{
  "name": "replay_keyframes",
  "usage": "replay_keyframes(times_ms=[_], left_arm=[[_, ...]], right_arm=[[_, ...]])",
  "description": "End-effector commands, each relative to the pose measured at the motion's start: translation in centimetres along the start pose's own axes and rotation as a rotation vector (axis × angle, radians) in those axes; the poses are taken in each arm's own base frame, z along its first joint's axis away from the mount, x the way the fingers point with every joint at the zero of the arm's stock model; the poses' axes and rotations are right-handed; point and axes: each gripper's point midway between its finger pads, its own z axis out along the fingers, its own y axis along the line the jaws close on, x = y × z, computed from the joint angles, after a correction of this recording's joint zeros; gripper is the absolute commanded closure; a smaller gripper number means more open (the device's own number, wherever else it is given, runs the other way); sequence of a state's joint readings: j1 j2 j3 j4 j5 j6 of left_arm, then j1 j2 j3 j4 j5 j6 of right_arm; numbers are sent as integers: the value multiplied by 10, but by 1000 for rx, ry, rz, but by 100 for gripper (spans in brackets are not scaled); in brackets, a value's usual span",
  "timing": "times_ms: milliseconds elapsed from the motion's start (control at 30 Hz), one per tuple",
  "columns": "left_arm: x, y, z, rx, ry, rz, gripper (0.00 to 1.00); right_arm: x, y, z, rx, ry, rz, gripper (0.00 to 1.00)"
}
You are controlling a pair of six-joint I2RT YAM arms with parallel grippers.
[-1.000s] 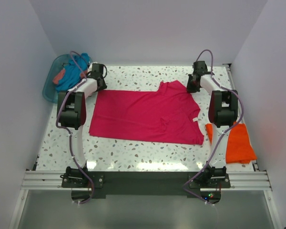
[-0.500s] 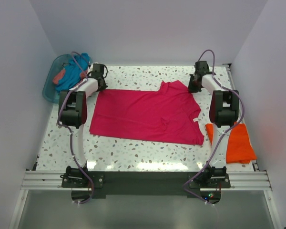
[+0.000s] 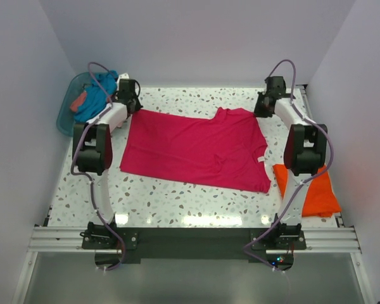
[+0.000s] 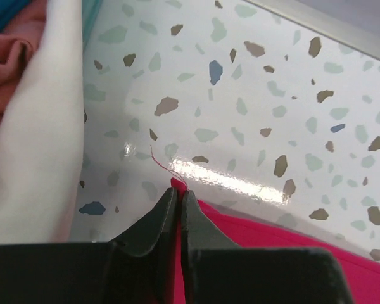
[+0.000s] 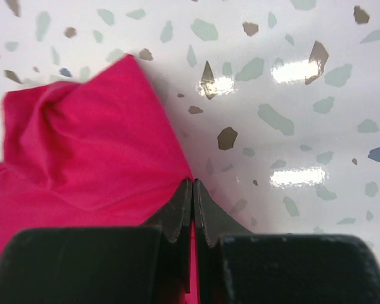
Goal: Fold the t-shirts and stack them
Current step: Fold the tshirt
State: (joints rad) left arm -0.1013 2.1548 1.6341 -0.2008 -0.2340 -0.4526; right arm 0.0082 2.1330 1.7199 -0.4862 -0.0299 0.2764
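Observation:
A large magenta-pink t-shirt point(image 3: 196, 149) lies spread on the speckled table. My left gripper point(image 3: 134, 106) is shut on its far left corner; the left wrist view shows the cloth point(image 4: 253, 237) pinched between the jaws point(image 4: 178, 191). My right gripper point(image 3: 261, 109) is shut on the shirt's far right edge; the right wrist view shows pink cloth point(image 5: 88, 145) beside the closed jaws point(image 5: 193, 182). An orange t-shirt point(image 3: 313, 190) lies at the right, partly under the right arm. Teal point(image 3: 98, 95) and salmon point(image 3: 79, 101) shirts sit in the basin; a white one point(image 4: 38, 145) shows in the left wrist view.
A translucent teal plastic basin point(image 3: 64, 113) stands at the far left corner. White walls enclose the table on three sides. The arm bases and a metal rail point(image 3: 190, 239) run along the near edge.
Both grippers have moved toward the far wall, pulling the pink shirt's far edge with them. The shirt now lies stretched a little farther back.

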Motion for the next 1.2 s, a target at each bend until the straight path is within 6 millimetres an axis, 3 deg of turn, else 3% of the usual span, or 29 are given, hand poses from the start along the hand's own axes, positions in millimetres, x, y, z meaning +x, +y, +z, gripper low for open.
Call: replay_keyframes(times_ms=[0,333,567,633,933,967,1067,1167], left_arm=[[-53,-16,-29,70,-156,-42,100],[-50,6,-49,50,-157,-95,100],[-30,28,-66,34,-131,-133,100],[-30,30,-73,35,-135,-143,100],[4,52,-96,17,-90,-174,100],[13,56,-97,5,-75,-173,100],[23,64,-104,-19,-55,-183,100],[39,68,-109,-18,-25,-201,100]], right_arm=[[-47,13,-47,-50,-160,5,100],[-22,5,-74,-31,-146,26,100],[5,0,-94,-32,-132,58,100],[18,-3,-96,-25,-113,63,100],[65,-14,-121,-22,-82,99,100],[77,-17,-120,-17,-60,106,100],[91,-15,-127,-39,-55,121,100],[122,-20,-125,-44,-13,142,100]])
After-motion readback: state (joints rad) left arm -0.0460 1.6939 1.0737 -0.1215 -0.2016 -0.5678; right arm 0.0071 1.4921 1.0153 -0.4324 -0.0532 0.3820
